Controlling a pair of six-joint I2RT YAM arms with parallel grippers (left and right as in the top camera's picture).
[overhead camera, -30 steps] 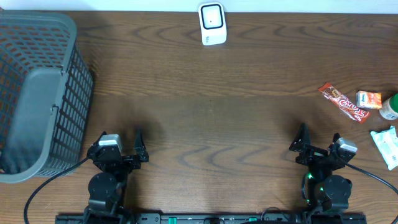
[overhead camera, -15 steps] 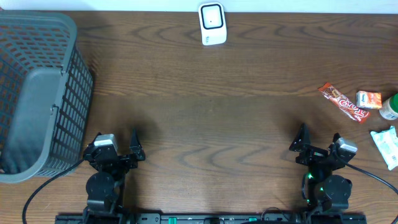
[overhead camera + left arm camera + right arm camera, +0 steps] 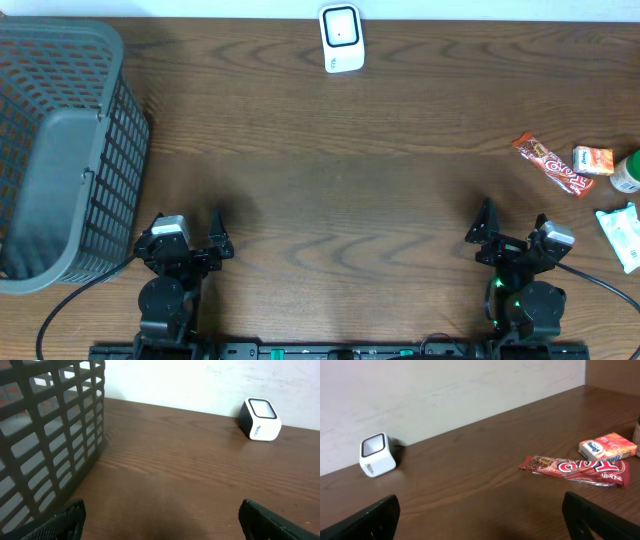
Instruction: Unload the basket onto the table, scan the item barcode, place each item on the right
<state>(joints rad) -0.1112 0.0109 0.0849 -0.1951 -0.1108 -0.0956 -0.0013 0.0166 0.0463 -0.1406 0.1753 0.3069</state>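
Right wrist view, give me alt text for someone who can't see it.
The right tool stands open and empty over a brown table. A red candy bar and a small orange box lie at right; a white scanner sits far left by the wall.

The bench (image 3: 330, 200) is being lit evenly and softly from above. A faint shadow is being cast beside the basket (image 3: 60, 150). In both wrist views, the near fingers (image 3: 55, 522) are being rendered dark and blurred.

Scanner (image 3: 341, 38), basket (image 3: 120, 170), candy bar (image 3: 555, 168), box (image 3: 592, 160), bottle (image 3: 628, 172), packet (image 3: 622, 232), one each
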